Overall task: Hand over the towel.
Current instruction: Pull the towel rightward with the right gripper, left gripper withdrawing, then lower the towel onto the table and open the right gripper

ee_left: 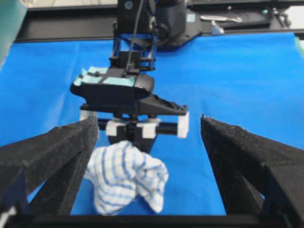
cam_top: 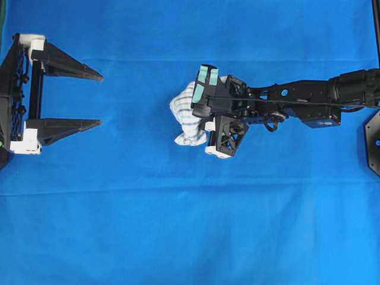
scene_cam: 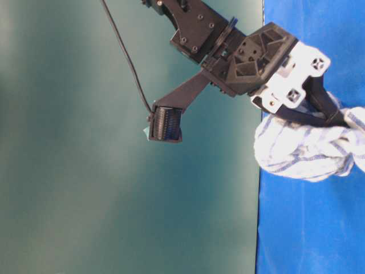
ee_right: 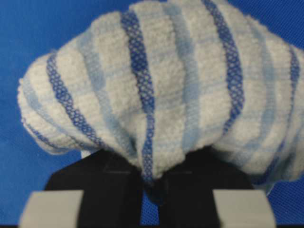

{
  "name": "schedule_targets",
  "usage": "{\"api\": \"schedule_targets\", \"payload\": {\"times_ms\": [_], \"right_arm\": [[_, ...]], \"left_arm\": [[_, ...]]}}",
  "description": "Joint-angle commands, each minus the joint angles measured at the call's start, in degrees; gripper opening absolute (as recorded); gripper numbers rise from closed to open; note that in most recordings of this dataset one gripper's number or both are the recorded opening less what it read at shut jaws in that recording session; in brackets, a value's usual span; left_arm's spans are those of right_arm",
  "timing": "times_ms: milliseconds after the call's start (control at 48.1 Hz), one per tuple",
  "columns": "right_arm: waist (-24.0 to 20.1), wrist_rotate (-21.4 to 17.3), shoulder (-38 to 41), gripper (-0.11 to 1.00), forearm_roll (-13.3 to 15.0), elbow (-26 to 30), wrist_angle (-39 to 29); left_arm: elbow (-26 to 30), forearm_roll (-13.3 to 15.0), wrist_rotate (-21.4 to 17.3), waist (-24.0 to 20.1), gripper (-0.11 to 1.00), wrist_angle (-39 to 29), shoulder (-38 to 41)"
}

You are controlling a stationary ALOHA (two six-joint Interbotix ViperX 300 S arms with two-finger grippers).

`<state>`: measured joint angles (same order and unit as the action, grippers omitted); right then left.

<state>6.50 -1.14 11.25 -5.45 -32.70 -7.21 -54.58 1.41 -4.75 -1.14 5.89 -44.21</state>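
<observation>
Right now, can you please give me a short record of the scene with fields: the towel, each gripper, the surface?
towel: white with blue checked stripes, bunched, lying on the blue cloth near the middle
right gripper: at the towel, fabric pinched between its jaws in the right wrist view
left gripper: jaws wide open, empty, facing the towel, apart from it
surface: plain blue cloth
handover: not yet done

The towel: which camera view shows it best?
The right wrist view: the towel fills the picture, stripes sharp, pinched between the right gripper's fingers. Overhead the arm half hides it; the table-level view crops it; the left wrist view shows it small.
</observation>
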Motion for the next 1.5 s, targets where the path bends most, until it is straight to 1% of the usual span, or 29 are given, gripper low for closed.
{"api": "schedule_targets", "payload": {"times_ms": [0,125,187,229,312,416,520,624,728,791,853,1227,1331,1477], "right_arm": [[-0.3,-0.2,-2.3,0.24,-0.1,1.2,-0.5],[-1.1,0.1,-5.4,0.59,0.5,0.8,-2.5],[-1.3,0.1,-7.9,0.70,0.6,0.4,-2.9],[-1.4,0.0,-9.7,0.73,0.6,0.2,-3.0],[-1.5,0.0,-13.5,0.71,0.7,-0.6,-3.0],[-1.6,0.1,-19.0,0.72,1.4,-2.0,-2.7],[-1.8,0.1,-23.6,0.72,2.2,-3.6,-0.9],[-2.3,0.2,-27.3,0.72,2.8,-5.6,3.0],[-2.5,0.3,-30.2,0.72,3.3,-8.3,8.3],[-2.5,0.3,-31.5,0.72,3.3,-9.8,11.2],[-2.5,0.3,-31.9,0.72,3.3,-10.4,12.4],[-2.6,0.2,-33.3,0.72,3.3,-11.4,12.6],[-3.0,0.0,-36.3,0.72,3.3,-13.2,12.5],[-3.5,-0.2,-43.4,0.72,3.1,-17.2,12.3]], "left_arm": [[0.7,0.1,0.1,0.0,0.91,0.7,-0.1],[0.5,0.1,0.1,0.1,0.91,0.7,-0.1],[0.5,0.1,0.1,0.1,0.91,0.8,-0.1],[0.4,0.1,0.1,0.0,0.91,0.7,-0.1],[0.4,0.1,0.1,0.1,0.91,0.8,-0.1],[0.4,0.1,0.1,0.1,0.91,0.7,-0.1],[0.3,0.1,0.1,0.1,0.91,0.7,-0.1],[0.2,0.1,0.1,0.1,0.91,0.7,-0.1],[0.0,0.1,0.1,-0.1,0.91,0.8,0.0],[0.0,0.1,0.1,-0.4,0.91,0.8,0.0],[-0.1,0.1,0.1,-0.7,0.91,0.7,0.0],[-0.4,0.1,0.0,-1.1,0.91,0.5,-0.6],[-1.0,0.1,-0.1,-1.1,0.91,-0.5,-2.2],[-3.4,0.0,-0.7,-1.1,0.91,-1.1,-7.1]]}}
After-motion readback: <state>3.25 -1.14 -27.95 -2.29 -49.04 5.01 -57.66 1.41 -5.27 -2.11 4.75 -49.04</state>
